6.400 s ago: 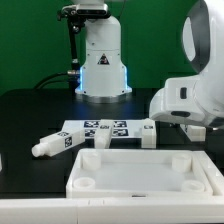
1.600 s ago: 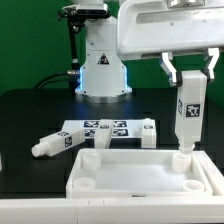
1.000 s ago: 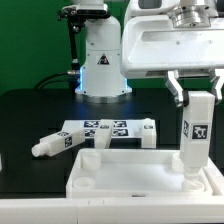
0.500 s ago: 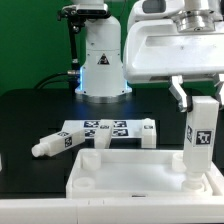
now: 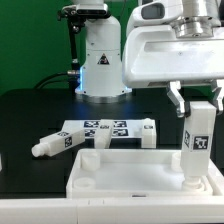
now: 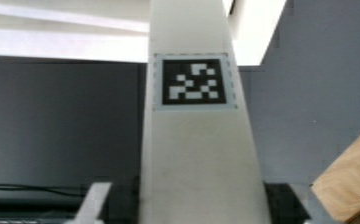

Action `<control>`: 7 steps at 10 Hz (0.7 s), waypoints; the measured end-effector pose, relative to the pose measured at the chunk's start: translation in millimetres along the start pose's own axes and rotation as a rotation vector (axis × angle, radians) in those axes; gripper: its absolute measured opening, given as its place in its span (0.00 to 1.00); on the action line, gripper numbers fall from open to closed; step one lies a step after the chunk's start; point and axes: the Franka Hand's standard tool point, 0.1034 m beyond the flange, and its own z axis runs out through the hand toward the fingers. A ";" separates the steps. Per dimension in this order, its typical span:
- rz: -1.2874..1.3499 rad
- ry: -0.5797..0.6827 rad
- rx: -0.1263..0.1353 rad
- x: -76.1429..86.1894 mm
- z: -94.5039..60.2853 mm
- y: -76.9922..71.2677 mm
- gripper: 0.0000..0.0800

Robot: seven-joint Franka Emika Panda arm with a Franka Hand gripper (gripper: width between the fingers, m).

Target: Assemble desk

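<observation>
The white tabletop panel (image 5: pixel 140 168) lies at the front with its rim up and round sockets at its corners. My gripper (image 5: pixel 196 101) is shut on the top of a blocky white leg (image 5: pixel 197 143) with a square tag. The leg stands upright, its foot in the near corner socket at the exterior view's right. In the wrist view the same leg (image 6: pixel 191 120) fills the middle, with my fingers (image 6: pixel 99 203) on both sides of it. More tagged white legs (image 5: pixel 104 131) lie on the table behind the panel, and one leg (image 5: pixel 52 146) lies apart toward the exterior view's left.
The arm's white base (image 5: pixel 103 60) stands at the back centre on the black table. A white strip runs along the table's front edge.
The leg has come down from above the panel and a little toward the exterior view's right, into the corner socket. Over the last half second it barely moves.
</observation>
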 end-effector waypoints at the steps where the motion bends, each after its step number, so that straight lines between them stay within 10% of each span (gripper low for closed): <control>1: -0.002 -0.001 0.000 -1.7 1.6 -0.6 0.36; 7: -0.014 0.050 -0.014 -5.5 10.4 -0.8 0.36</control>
